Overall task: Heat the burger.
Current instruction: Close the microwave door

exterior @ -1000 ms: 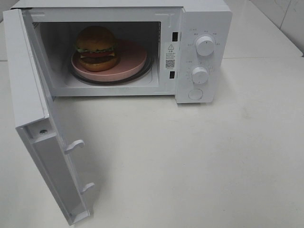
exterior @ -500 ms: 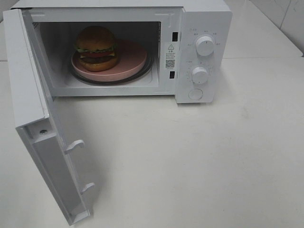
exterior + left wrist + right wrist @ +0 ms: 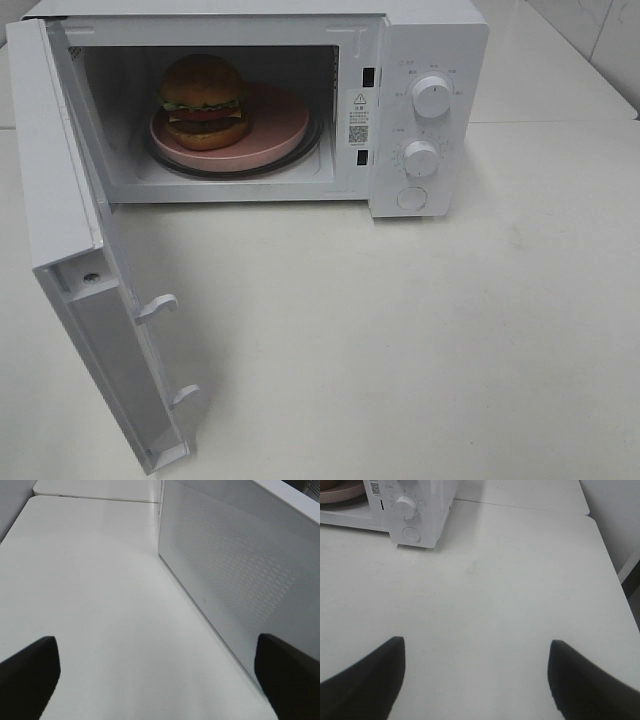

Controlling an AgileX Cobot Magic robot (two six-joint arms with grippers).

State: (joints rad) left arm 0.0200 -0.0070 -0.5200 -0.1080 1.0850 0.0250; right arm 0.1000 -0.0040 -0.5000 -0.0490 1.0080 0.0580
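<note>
The burger, with a brown bun, green lettuce, tomato and cheese, stands on a round pink plate inside the open white microwave. The microwave door is swung wide to the left. Neither arm appears in the exterior high view. My left gripper is open over bare table, beside the door's perforated outer face. Over the table in front of the microwave's control panel, my right gripper is also open and holds nothing.
Two white knobs and a round button sit on the microwave's right panel. The white table stretches in front of the microwave. The plate's edge shows in the right wrist view. A table edge lies to the right.
</note>
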